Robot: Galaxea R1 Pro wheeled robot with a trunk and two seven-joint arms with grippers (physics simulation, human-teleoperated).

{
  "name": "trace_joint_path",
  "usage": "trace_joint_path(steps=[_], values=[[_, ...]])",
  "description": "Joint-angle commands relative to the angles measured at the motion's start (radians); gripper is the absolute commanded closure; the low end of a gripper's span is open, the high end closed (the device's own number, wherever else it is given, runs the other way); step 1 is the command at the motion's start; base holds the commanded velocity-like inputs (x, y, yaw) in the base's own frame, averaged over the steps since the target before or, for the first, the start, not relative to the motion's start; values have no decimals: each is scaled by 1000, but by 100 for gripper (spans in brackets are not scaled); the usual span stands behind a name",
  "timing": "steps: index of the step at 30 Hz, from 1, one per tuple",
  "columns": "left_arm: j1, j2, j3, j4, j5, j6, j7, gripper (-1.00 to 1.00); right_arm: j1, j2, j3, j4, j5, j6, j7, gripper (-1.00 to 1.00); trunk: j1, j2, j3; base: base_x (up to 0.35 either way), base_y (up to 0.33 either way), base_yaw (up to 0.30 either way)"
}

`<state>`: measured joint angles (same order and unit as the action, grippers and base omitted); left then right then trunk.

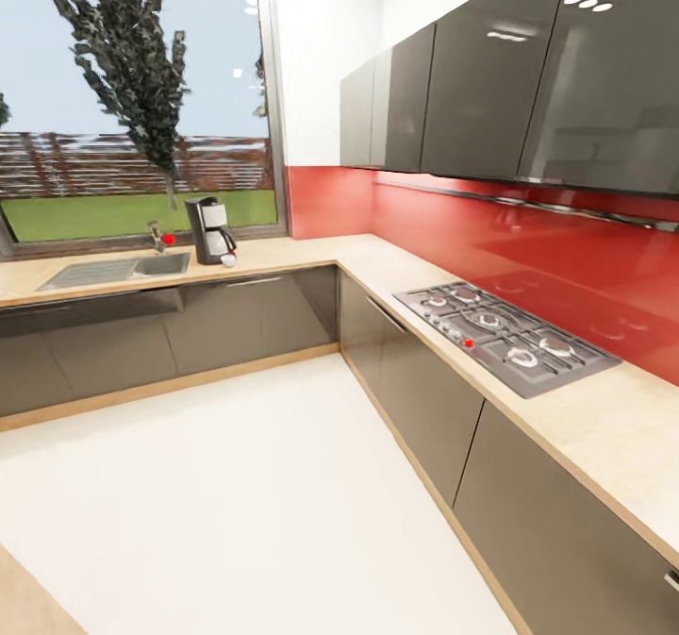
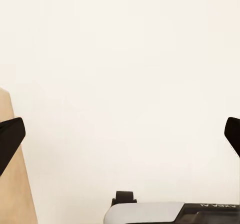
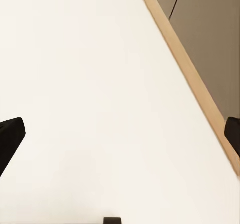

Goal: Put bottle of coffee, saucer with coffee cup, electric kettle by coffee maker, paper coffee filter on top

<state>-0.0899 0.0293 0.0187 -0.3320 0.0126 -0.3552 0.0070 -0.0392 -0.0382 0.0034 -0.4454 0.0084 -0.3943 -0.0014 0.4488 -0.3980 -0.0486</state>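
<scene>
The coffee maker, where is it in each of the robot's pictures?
Head view: the coffee maker stands far off on the countertop under the window, just right of the sink.
Left wrist view: not in this picture; pale floor between the open fingertips.
Right wrist view: not in this picture; pale floor and a wooden cabinet plinth.
Shared landmark: the pale floor lies in all three.

You had one coffee maker (image 1: pixel 209 229) on the table (image 1: pixel 302 256), with one white cup (image 1: pixel 228 260) at its foot. There was one sink (image 1: pixel 118 269), one faucet (image 1: pixel 156 235), one four-burner hob (image 1: pixel 505 335), and one window (image 1: pixel 132 97). Each end effector showed two fingers.
</scene>
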Motion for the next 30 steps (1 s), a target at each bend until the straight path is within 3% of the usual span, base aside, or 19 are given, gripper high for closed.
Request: trace_joint_path(steps=[1,8,22,30], values=[[-1,0,1,1,1,-3,1,-100,-1,0,0,1,1,-3,0,-100,1,-2,-2,338,0,0],[-1,0,1,1,1,-3,1,-100,-1,0,0,1,1,-3,0,-100,1,-2,-2,338,0,70],[-1,0,1,1,1,-3,1,-100,-1,0,0,1,1,-3,-1,-100,1,-2,-2,338,0,263],[-1,0,1,1,1,-2,1,-100,-1,0,0,1,1,-4,0,-100,1,-2,-2,338,0,53]])
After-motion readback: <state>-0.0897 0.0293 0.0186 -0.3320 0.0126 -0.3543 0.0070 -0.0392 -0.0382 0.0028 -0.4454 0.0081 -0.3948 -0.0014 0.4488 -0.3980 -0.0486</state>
